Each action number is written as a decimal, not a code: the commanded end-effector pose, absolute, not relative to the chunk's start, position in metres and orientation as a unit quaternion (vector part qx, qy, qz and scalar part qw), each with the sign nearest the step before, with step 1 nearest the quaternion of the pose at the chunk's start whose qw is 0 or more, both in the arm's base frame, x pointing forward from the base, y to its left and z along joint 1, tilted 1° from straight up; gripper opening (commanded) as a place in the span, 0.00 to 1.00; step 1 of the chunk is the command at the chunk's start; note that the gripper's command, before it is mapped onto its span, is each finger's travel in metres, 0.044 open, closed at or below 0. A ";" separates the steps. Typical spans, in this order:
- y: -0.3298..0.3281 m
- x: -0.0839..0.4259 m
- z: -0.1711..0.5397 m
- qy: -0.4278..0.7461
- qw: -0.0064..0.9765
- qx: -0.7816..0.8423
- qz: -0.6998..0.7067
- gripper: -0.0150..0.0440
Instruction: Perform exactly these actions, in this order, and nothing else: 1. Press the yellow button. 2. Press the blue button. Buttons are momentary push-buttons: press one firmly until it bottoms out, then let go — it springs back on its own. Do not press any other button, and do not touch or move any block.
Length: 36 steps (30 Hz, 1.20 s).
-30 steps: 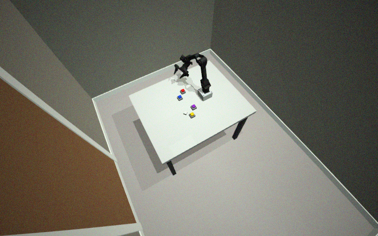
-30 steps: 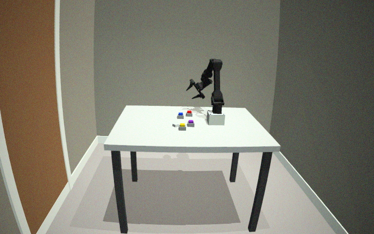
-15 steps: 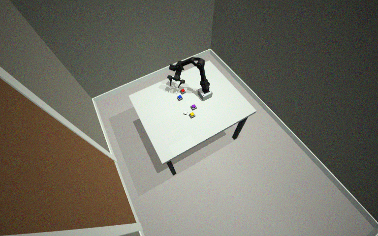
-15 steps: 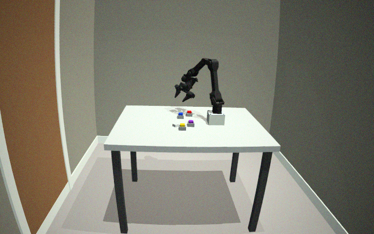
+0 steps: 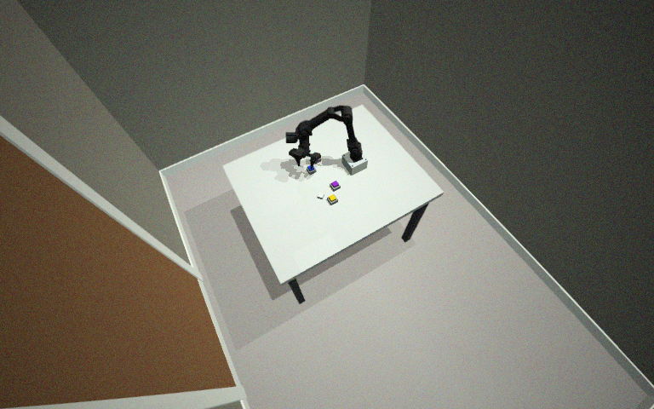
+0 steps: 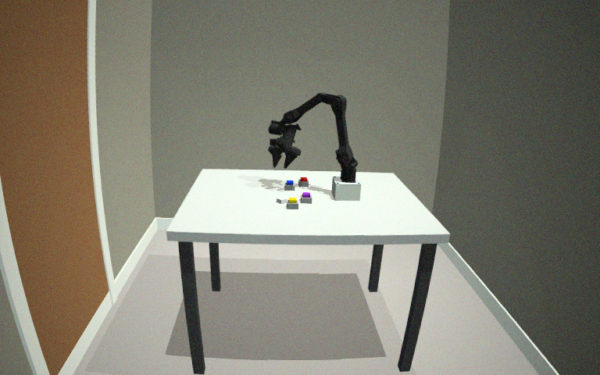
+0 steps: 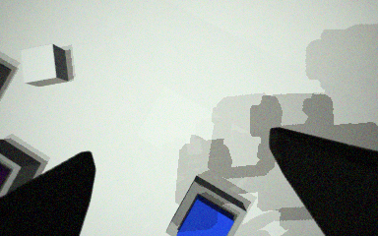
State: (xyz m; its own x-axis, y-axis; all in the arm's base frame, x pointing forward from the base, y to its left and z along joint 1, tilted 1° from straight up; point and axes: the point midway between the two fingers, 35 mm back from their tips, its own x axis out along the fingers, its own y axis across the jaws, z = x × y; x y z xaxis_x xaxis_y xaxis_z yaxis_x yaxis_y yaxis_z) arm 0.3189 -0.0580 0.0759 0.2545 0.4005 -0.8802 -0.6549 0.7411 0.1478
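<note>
Well, standing at the front of the table [image 6: 248,221], the nearest thing to me is the yellow button [image 6: 292,200] on its grey base, with a small white block [image 6: 280,200] just beside it on the left and the purple button [image 6: 305,195] just beside it on the right and slightly behind. Behind those sit the blue button [image 6: 289,182] and the red button [image 6: 303,180], side by side, and to the right of them the arm's grey pedestal [image 6: 346,189].

The arm arches up from that pedestal and over, and its gripper [image 6: 283,159] hangs in the air above the back pair, well clear of the surface, roughly over the blue one. Its fingers are spread wide with nothing between them; the wrist view looks down between them at the blue cap [image 7: 207,218].

Nothing looks pressed to me: every cap stands proud of its base. So I'd say the first step is the one in hand, and the arm is over the wrong button for it. The next move, as I judge it, is to carry the gripper forward toward me, over the yellow cap, then come straight down with one fingertip until it bottoms out and lift off. The white block sits tight against that button, so the descent needs to stay on the side away from it, and off the purple one too.
</note>
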 end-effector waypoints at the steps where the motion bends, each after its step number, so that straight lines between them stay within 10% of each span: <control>1: 0.009 0.319 0.079 0.597 0.746 -0.076 0.286 0.93; 36: 0.177 0.252 0.090 0.694 0.719 -0.019 0.039 0.89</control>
State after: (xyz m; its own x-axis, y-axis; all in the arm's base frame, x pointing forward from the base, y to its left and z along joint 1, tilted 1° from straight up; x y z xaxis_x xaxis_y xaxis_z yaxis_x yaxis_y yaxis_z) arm 0.2535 0.1747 0.0910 0.0287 0.0391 -0.9988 -0.0977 0.9946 0.0361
